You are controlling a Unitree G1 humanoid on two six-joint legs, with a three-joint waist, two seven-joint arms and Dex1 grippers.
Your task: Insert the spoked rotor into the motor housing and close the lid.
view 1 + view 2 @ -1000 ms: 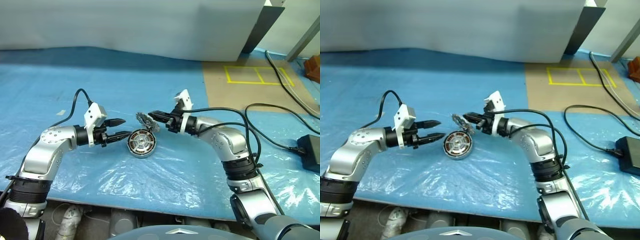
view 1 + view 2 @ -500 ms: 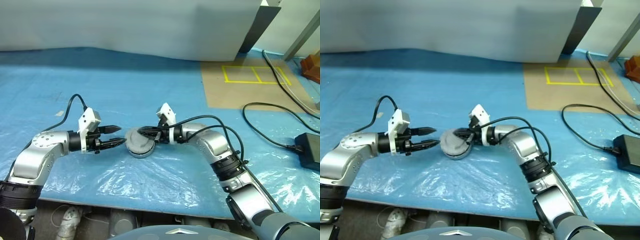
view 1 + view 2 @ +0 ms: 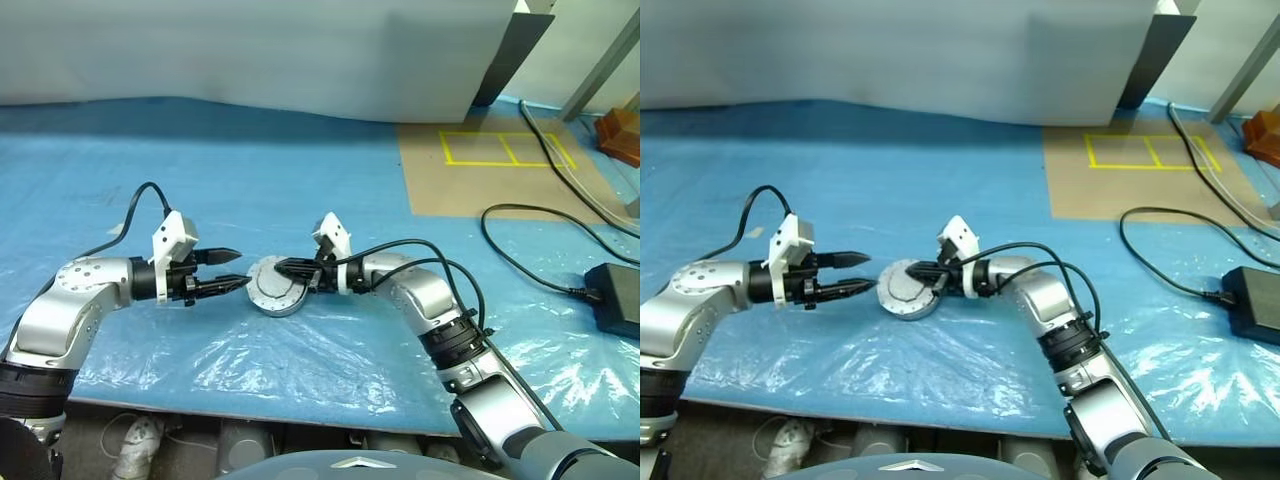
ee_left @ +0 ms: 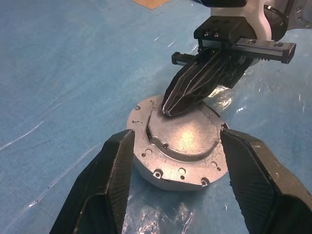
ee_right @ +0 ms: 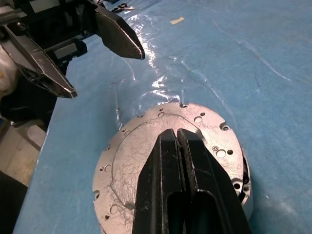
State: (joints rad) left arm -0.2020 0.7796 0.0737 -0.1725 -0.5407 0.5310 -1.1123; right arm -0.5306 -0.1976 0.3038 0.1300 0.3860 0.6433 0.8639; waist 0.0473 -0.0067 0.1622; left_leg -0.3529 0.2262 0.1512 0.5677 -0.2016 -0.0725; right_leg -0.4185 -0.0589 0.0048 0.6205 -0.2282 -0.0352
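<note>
The lid (image 4: 183, 146), a silver-grey disc with small holes, lies flat on top of the motor housing (image 4: 151, 171) in the middle of the blue sheet. It covers the inside, so the spoked rotor is hidden. My right gripper (image 5: 175, 134) is shut, and its tips rest on the lid's (image 3: 277, 290) top from the right. My left gripper (image 3: 241, 268) is open just left of the housing. In the left wrist view its two fingers (image 4: 114, 161) stand either side of the housing without touching it.
Crinkled clear plastic over a blue sheet (image 3: 300, 360) covers the table. A black power brick (image 3: 615, 300) and cables (image 3: 520, 215) lie at the right. A brown board with yellow tape (image 3: 500, 165) is at the back right. The table's front edge runs close below the arms.
A second ago the lid hung tilted at my right gripper's tips and the coils showed. Now the lid covers the housing and the right gripper has come down onto it. The left gripper stays open.
</note>
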